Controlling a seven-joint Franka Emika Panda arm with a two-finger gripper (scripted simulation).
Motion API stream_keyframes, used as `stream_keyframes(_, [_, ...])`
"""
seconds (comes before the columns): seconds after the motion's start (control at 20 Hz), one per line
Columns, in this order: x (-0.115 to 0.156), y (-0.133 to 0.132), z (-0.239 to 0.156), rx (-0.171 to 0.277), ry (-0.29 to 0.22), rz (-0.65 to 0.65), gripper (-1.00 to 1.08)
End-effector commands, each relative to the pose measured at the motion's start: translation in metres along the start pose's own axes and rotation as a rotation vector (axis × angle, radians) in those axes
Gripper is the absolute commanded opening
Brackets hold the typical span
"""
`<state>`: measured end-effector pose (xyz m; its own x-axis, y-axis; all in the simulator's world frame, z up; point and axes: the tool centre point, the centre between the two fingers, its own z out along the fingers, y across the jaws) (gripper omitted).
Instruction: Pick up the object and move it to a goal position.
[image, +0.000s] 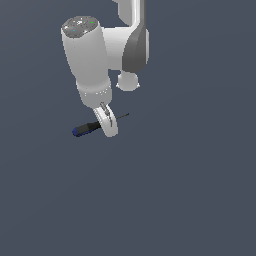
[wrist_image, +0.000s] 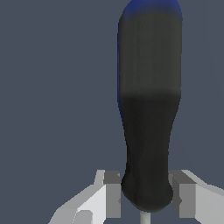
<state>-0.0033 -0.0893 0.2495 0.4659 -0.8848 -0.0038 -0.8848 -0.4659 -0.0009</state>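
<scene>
The object is a small screwdriver (image: 86, 129) with a black handle, a blue butt end and a thin dark shaft, lying across the exterior view just left of centre. My gripper (image: 108, 125) comes down from above and straddles it where the handle meets the shaft. In the wrist view the handle (wrist_image: 148, 109) fills the frame, and its narrow end sits between my two fingers (wrist_image: 112, 194). The pads press against both sides of it. My gripper (wrist_image: 146, 197) is shut on the screwdriver. Whether it rests on the floor or hangs above it I cannot tell.
A flat, plain grey-blue floor (image: 190, 190) spreads on all sides. The white arm (image: 95, 55) rises above the gripper toward the exterior view's upper middle. No goal marker shows.
</scene>
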Motion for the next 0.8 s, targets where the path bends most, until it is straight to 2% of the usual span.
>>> stream_keyframes(0.0, [0.007,0.015,-0.025,0.0,0.001,0.0,-1.0])
stream_keyframes(0.4, [0.024,0.048,-0.086,-0.001,0.002,0.0,-1.0])
stream_keyframes(0.75, [0.031,0.059,-0.109,-0.001,0.004,-0.001,-1.0])
